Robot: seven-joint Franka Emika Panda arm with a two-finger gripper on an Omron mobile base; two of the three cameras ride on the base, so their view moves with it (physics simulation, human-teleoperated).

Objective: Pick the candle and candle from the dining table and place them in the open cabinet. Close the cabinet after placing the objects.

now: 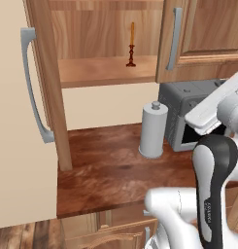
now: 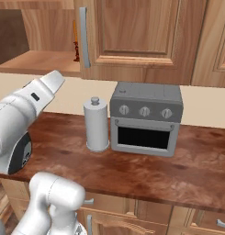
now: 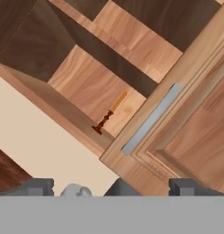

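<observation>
— So, where does the job stand?

— Roughly halfway, I'd judge. The orange taper candle (image 1: 132,44) stands upright on the cabinet's lower shelf (image 1: 91,70), toward the shelf's right end, close to the edge of the neighbouring closed door (image 1: 203,39). In the hand view it shows as a thin orange stick on a dark red holder (image 3: 109,114), tilted only because the camera is rolled.

— And the second one, the short beige stub?

— I can't find it on the shelf, so I take it as not yet fetched. The dining table isn't before the cameras either; what lies below is the wood counter (image 1: 115,170) with the grey toaster oven (image 2: 146,119) and a pale grey canister (image 2: 96,125) just beside its left side.

— Is the cabinet shut?

— No. Its door (image 1: 18,121) hangs wide open at the left, with the long grey bar handle (image 1: 33,87) facing out. Closing it comes last.

— What about the gripper (image 3: 111,186)?

— Spread wide, with nothing between the finger tips (image 3: 38,186). It faces the cabinet front from a little way off, touching nothing.

— So what remains?

— By my reckoning: fetch the beige stub, shelve it, then swing the door shut.
</observation>
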